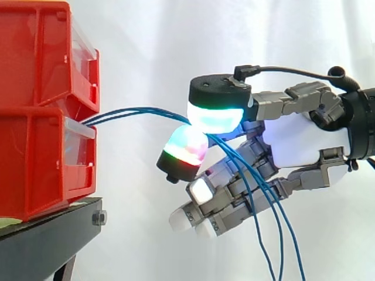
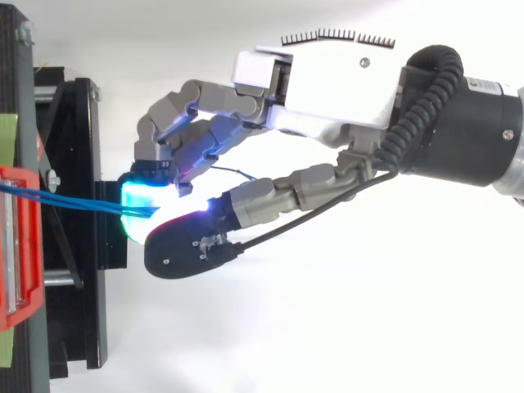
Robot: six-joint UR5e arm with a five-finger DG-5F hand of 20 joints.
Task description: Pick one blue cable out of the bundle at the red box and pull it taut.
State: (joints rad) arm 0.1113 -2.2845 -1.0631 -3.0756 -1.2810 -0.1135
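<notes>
Fingers (image 1: 214, 114) around blue cables (image 1: 136, 110)

The hand (image 1: 304, 140) reaches in level from the right, upper fingers (image 1: 214, 117) pinched pad to pad (the others curl below).

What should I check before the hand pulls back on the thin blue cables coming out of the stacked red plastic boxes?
1. Grip on the thin blue cables: ok, pinched between the hand's two glowing pads.
2. Only one cable in the pinch: cannot tell, several run in together.
3. Span from the stacked red plastic boxes to the pads taut: not ok, it bows.
4. Loose ends clear of the curled lower fingers: not ok, they hang across them.
5. Boxes seated on the black stand: ok.
</notes>
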